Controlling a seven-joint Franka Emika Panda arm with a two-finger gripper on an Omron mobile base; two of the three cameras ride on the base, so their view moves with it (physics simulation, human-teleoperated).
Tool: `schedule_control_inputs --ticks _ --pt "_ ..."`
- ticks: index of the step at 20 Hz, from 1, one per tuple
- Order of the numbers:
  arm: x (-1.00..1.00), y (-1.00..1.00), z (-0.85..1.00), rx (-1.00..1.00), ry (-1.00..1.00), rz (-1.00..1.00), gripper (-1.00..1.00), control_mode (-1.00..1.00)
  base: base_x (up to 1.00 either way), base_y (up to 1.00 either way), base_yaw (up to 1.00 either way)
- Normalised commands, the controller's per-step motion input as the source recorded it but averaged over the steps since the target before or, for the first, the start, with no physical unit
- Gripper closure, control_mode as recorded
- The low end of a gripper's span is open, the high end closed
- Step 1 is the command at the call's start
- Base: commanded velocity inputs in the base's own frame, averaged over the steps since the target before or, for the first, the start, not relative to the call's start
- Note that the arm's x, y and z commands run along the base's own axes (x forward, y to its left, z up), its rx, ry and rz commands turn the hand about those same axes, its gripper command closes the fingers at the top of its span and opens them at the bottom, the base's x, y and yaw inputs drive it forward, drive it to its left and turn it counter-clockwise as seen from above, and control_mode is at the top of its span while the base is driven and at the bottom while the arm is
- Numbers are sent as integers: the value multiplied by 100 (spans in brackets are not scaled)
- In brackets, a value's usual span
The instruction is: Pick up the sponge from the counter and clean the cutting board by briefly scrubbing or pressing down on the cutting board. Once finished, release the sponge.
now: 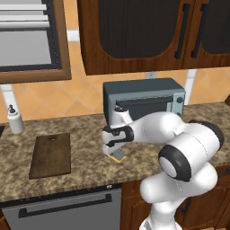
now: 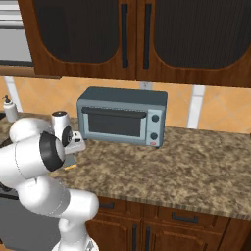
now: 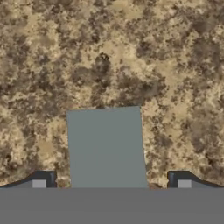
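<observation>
Hand view looks straight down on the sponge (image 3: 106, 148), whose grey-blue top lies flat on the speckled bench (image 3: 131, 57). The gripper (image 3: 111, 183) stands released, one dark fingertip on each side of the sponge with a strip of bare stone showing between each tip and the sponge's edges, so nothing is grasped.

From the left base view, the gripper (image 1: 113, 152) hangs low over the bench (image 1: 85, 168), and the sponge (image 1: 119, 156) sits right beneath it, its yellow-tan underside showing at the rim. The cutting board (image 1: 51, 155) lies flat well off to the gripper's left, its small hole at the far short edge. A grey toaster oven (image 1: 143, 102) stands just behind the gripper, against the wall. A white soap bottle (image 1: 15, 119) stands beyond the cutting board, farther left.
</observation>
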Motion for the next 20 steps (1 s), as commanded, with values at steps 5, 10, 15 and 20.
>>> schedule_control_inputs --ticks 5,10,15,20 --pt "20 7 -21 0 10 -3 -100 -100 0 0 0" --pt "24 0 -20 0 10 -1 -100 -100 0 0 0" --pt "25 12 -28 0 10 0 -100 -100 0 0 0" --pt "7 29 -36 -3 3 0 -100 -100 0 0 0"
